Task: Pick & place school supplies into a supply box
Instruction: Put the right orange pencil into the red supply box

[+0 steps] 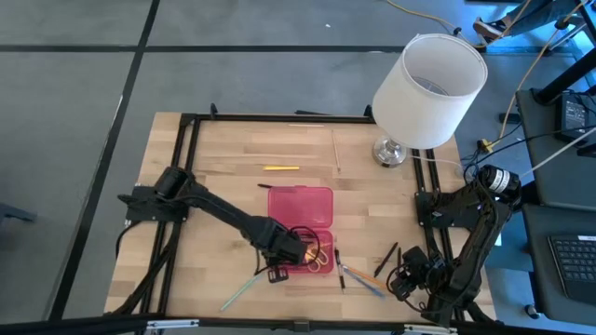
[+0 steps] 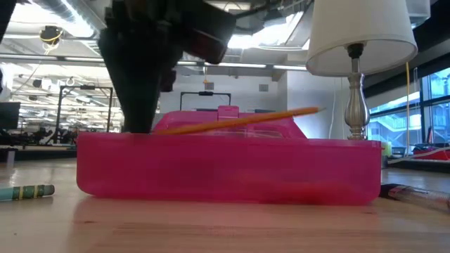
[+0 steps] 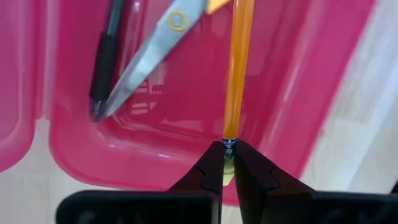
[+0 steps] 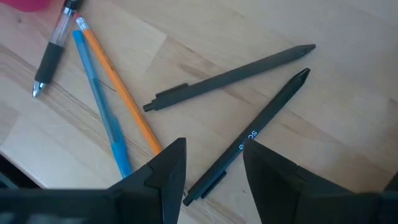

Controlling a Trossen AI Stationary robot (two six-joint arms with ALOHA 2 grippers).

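The red-pink supply box (image 1: 301,207) lies open at the table's middle, its tray toward the near edge. In the left wrist view, yellow-handled scissors (image 3: 149,59) and a black pen (image 3: 102,62) lie in the tray. My left gripper (image 3: 227,163) is at the tray's left near corner, shut on an orange pencil (image 3: 238,68). My right gripper (image 4: 214,168) hovers open at the near right, its fingers on either side of a black pen (image 4: 249,140). Another black pen (image 4: 230,76), an orange pencil (image 4: 121,93), a blue pen (image 4: 99,93) and a clear pen (image 4: 53,56) lie flat beside it. My left gripper pinches the orange pencil by its metal ferrule end (image 3: 229,145) between the two fingertips. The pencil runs on from the fingers, across them, out over the tray. In the low view the pencil (image 2: 239,121) is lifted above the box (image 2: 225,172), tilted, its free end higher.
A white-shaded lamp (image 1: 424,88) stands at the far right corner of the table. A yellow pencil (image 1: 279,167) lies beyond the box's lid. A green pencil lies near the front edge, left of the box. A black frame (image 1: 186,186) borders the table.
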